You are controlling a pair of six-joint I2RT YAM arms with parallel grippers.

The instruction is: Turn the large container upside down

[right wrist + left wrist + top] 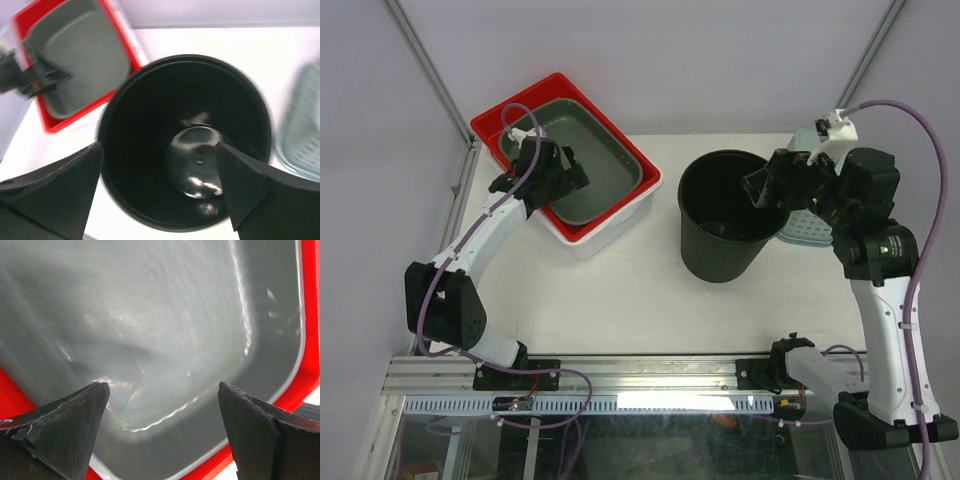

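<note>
Large container (725,215): a round black bucket, standing upright with its mouth open to the ceiling, at the centre-right of the white table (620,290). The right gripper (765,188) hovers above the bucket's right rim. In the right wrist view its two dark fingers are spread wide, holding nothing. Most of the mouth of the bucket (190,145) shows between them, with a shiny flat bottom deep inside. I cannot tell whether any finger touches the rim.

Just right of the bucket, partly hidden by the right arm, lies a pale blue-green basket (805,228), seen blurred at the right edge of the wrist view (302,125).

Well apart, at the table's far left corner, the left gripper (560,175) hangs over a stack of nested tubs. Its fingers are also spread and hold nothing. The left wrist view looks down between them into a grey tub (150,315). The grey tub (595,150) sits inside a red tub (495,120), which sits in a white tub (610,232).
</note>
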